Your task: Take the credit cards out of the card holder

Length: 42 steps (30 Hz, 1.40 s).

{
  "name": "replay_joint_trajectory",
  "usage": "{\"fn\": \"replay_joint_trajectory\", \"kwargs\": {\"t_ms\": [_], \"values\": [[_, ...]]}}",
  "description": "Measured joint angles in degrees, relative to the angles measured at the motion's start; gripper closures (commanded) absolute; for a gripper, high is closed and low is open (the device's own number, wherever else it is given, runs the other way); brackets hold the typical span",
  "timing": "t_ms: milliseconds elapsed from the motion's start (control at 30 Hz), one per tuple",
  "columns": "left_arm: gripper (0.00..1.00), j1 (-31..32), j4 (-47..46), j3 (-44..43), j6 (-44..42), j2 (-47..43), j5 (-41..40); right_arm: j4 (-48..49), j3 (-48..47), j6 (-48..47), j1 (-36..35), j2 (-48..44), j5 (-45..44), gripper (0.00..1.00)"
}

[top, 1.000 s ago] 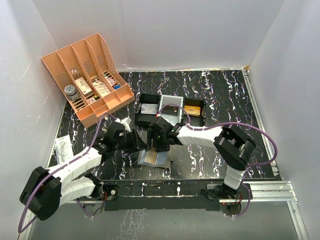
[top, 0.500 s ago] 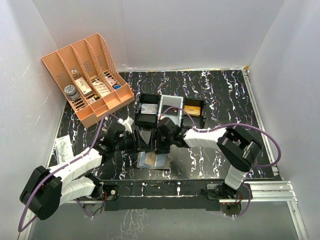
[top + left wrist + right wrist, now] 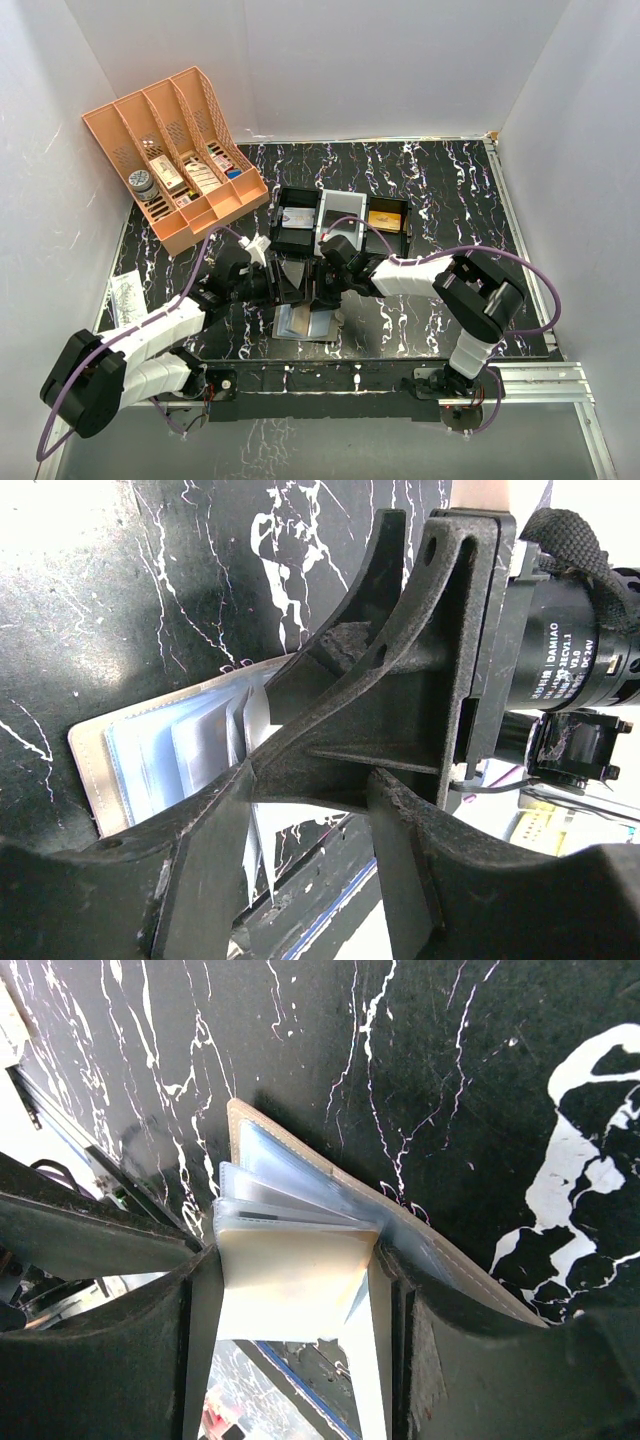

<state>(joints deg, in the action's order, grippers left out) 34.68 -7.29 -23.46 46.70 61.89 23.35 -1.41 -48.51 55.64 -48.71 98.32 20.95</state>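
Observation:
The card holder [image 3: 303, 323] lies open on the black marbled table near the front edge, its clear sleeves [image 3: 300, 1165] fanned up. My right gripper [image 3: 322, 283] is at its far edge. In the right wrist view its jaws [image 3: 300, 1270] are shut across the width of a pale cream credit card [image 3: 290, 1295], which stands up out of the top sleeve. My left gripper [image 3: 283, 283] hangs just left of it, open [image 3: 312, 825], with only a loose sleeve edge by one finger. The holder's grey-blue inside [image 3: 150, 750] shows beyond the left fingers.
A black three-compartment tray [image 3: 320, 205] sits just behind the grippers, with a grey card [image 3: 295, 217] in its left bay and an orange card [image 3: 387, 217] in its right bay. A big orange lattice organiser [image 3: 175, 150] stands at the back left. A paper scrap [image 3: 125, 295] lies at the left edge.
The left gripper's jaws have spread wider. The right gripper has tilted at the holder's far edge and its jaws have narrowed onto the card.

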Motion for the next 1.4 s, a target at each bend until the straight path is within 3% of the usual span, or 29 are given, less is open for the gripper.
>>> {"fn": "replay_joint_trajectory", "kwargs": {"t_ms": [500, 633, 967, 1167, 1400], "values": [[0.51, 3.26, 4.42, -0.13, -0.66, -6.58, -0.85, 1.05, 1.27, 0.92, -0.87, -0.02, 3.82, 0.47], [0.41, 3.28, 6.34, -0.13, -0.85, -8.02, -1.33, 1.11, 1.38, 1.01, -1.05, -0.02, 4.15, 0.47], [0.35, 5.79, 15.98, -0.35, -0.50, -12.66, -4.07, 0.15, 1.25, 3.23, -0.39, -0.76, 0.39, 0.47], [0.40, 5.79, 16.26, -2.14, 0.70, -12.33, -6.56, -2.29, 1.09, 2.89, -0.24, -2.34, -4.24, 0.46], [0.46, 5.79, 10.93, -2.47, 0.42, -5.09, 0.48, -3.52, 1.09, 2.40, -0.07, -3.08, -6.12, 0.46]]}}
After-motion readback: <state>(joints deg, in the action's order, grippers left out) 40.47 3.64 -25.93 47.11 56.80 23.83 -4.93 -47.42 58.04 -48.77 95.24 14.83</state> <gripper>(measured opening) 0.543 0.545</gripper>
